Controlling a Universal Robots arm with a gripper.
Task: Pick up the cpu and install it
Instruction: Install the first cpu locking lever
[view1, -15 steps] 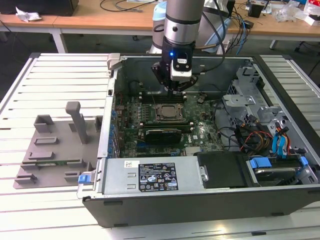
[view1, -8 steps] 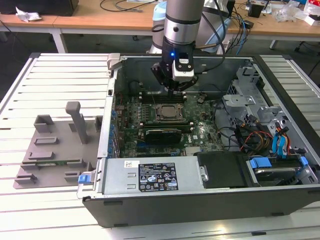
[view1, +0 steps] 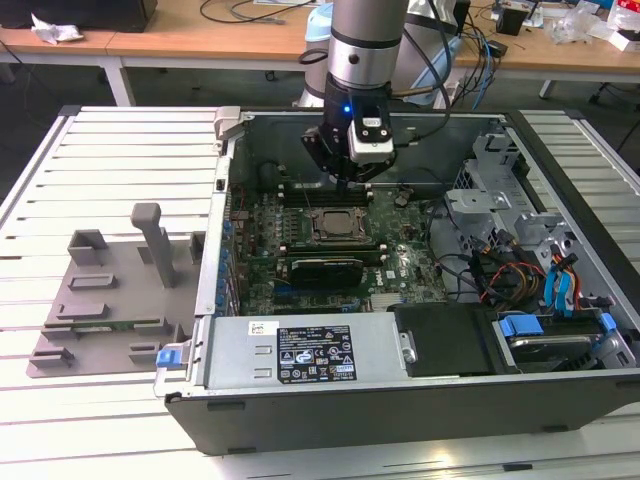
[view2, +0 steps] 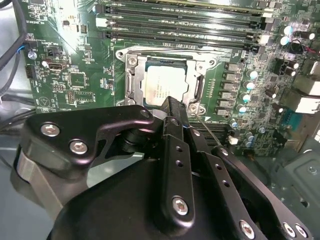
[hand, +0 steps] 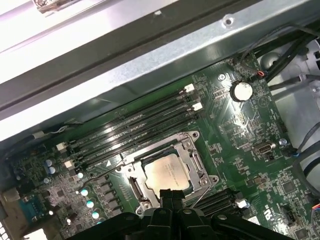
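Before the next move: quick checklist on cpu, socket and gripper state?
1. cpu inside the socket frame: ok, its pale top sits within the frame in both wrist views.
2. cpu square to the frame: ok as far as the first wrist view shows, edges run parallel.
3. cpu fully seated flat: cannot tell.
4. gripper over the socket: ok, its tip stands at the cpu's near edge.
5. Gripper touching the cpu: cannot tell, contact point is hidden by the gripper body.
6. Memory slots beside the socket unobstructed: ok.
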